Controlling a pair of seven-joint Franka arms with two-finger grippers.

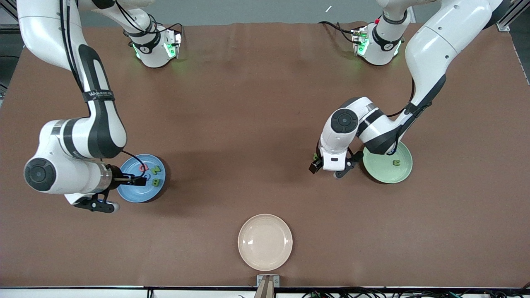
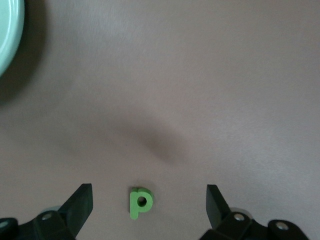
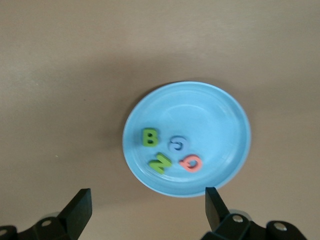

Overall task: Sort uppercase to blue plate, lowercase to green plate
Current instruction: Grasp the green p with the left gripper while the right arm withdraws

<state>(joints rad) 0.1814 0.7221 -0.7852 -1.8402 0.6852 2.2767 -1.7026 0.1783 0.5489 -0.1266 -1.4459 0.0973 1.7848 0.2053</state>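
Blue plate (image 3: 220, 105): green B (image 3: 149, 137), green N (image 3: 160, 163), blue G (image 3: 177, 144), pink-red Q (image 3: 191, 163) held inside.
Right gripper (image 3: 145, 212): spread wide, empty, over blue plate's 6 o'clock rim.
Left gripper (image 2: 149, 205): spread wide, empty, straddling green p (image 2: 139, 202) on bench (image 1: 248, 124).
Green plate (image 1: 399, 171): green u (image 1: 396, 163) inside.

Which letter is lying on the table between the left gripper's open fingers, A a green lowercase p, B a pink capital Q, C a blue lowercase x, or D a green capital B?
A: the left wrist view shows a green p flat on the brown table, between the open fingers of the left gripper, apart from the green plate.
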